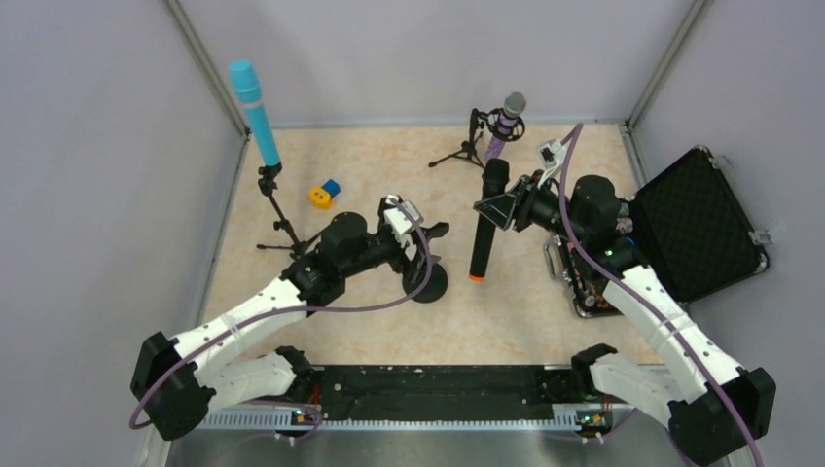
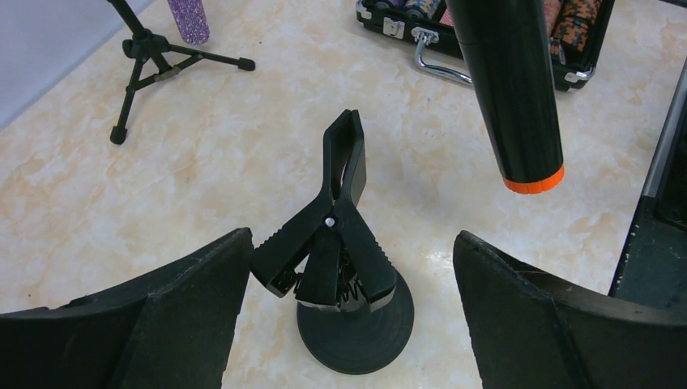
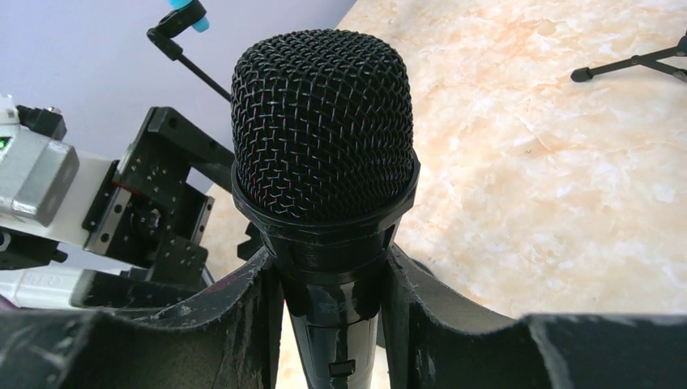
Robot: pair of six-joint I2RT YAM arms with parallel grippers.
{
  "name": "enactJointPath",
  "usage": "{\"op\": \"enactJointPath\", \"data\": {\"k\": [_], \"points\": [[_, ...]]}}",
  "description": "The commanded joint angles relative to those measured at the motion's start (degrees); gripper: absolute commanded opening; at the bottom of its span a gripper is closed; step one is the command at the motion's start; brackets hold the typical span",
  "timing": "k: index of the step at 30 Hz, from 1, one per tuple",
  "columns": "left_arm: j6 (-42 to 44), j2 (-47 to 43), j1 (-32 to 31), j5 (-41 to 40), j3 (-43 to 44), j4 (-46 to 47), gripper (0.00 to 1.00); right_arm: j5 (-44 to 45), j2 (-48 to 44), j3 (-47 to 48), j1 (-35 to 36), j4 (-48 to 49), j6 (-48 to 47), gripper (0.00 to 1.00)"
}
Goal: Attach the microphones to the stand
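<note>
Right wrist view: the black microphone (image 3: 324, 130) sits between the fingers of the right gripper (image 3: 332, 312), which are clamped on its body just below the grille. In the top external view it hangs orange end down over mid-table, close to the clip stand (image 2: 340, 243). The left gripper (image 2: 350, 243) has its jaws wide apart, holds nothing, and hovers with the clip between its fingers.

Assessment: the step in hand is to seat this microphone in the clip.
- The clip's mouth appears closed, so the left gripper would need to pinch the ribbed handles to open it.
- The right arm should then bring the barrel squarely into the mouth.
- The small disc base may tip under any side load.

Materials:
- Grille: coarse black wire mesh, domed.
- Barrel: smooth, glossy, slightly tapered, and likely slippery.
- Clip: matte black plastic with an exposed spring.
- Table (image 1: 545, 321): marble-patterned.

The light blue microphone (image 1: 255, 112) and the purple microphone (image 1: 504, 122) stand in tripod stands at the far side.
</note>
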Motion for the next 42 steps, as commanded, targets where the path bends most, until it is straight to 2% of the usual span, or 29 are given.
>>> {"op": "enactJointPath", "data": {"k": [1,4,9,12,18,29,34,42], "points": [[0.5,-3.6,-0.3,-0.6,-0.4,3.7,0.99,-0.3,-2.1,2.2,-0.4,2.6,-1.6,0.00],[0.0,-4.6,-0.3,-1.5,0.8,2.8,0.99,-1.0,-2.1,2.2,-0.4,2.7,-1.6,0.00],[-1.3,-4.9,-0.2,-7.6,5.1,-2.5,0.99,-2.0,-1.8,1.9,-0.5,3.2,-1.6,0.00],[1.4,-5.3,-0.2,-7.4,6.5,-3.7,0.99,-2.3,-1.5,1.7,-0.5,3.7,-1.7,0.00],[4.8,-4.9,1.6,-0.7,9.0,-6.3,0.99,-3.4,-0.6,1.2,-0.5,6.7,-3.3,0.00],[0.8,-3.7,10.8,15.1,11.2,-6.2,0.99,0.1,0.2,-3.0,-0.4,18.2,-13.2,0.00],[-0.4,-4.0,12.7,21.4,8.9,-2.2,0.99,-1.1,1.5,-6.1,-0.5,26.7,-16.1,0.00],[-1.2,-3.5,13.0,24.8,3.5,7.8,0.99,-5.0,3.3,-11.0,-0.5,41.9,-15.3,0.00]]}}
